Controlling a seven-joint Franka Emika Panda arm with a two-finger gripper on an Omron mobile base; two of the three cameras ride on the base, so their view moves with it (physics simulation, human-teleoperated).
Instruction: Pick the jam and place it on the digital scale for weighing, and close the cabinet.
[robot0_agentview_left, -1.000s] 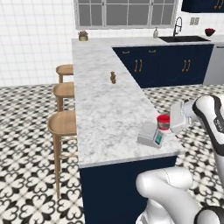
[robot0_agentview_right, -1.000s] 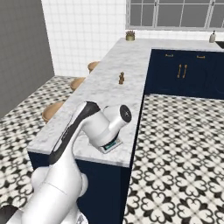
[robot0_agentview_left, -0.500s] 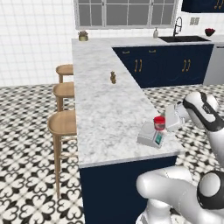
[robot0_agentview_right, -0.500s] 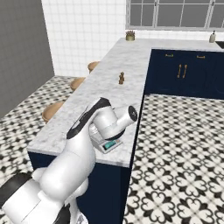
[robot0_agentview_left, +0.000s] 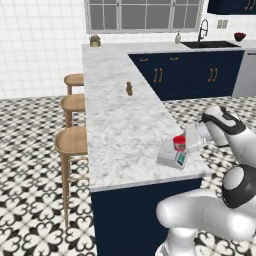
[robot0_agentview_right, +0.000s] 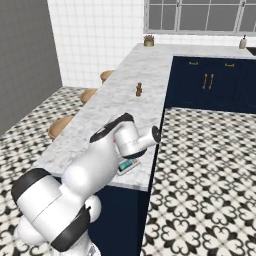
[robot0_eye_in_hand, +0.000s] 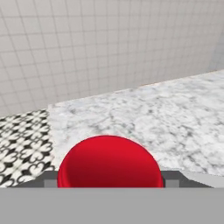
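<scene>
The jam (robot0_agentview_left: 178, 143) is held just over the scale (robot0_agentview_left: 171, 157) (near the counter's (robot0_agentview_left: 120, 120) corner), in the gripper (robot0_agentview_left: 190, 141).

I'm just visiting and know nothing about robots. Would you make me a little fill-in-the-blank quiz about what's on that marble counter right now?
1. The jam, a small jar with a ____ lid, is held by the gripper just over the digital scale.
2. The scale sits near the corner of a marble counter above navy ____.
3. Along the counter's far side stand three wooden ____.
4. Farther up the counter stands one small ____ figure.

Missing words: red; cabinets; stools; brown
</scene>
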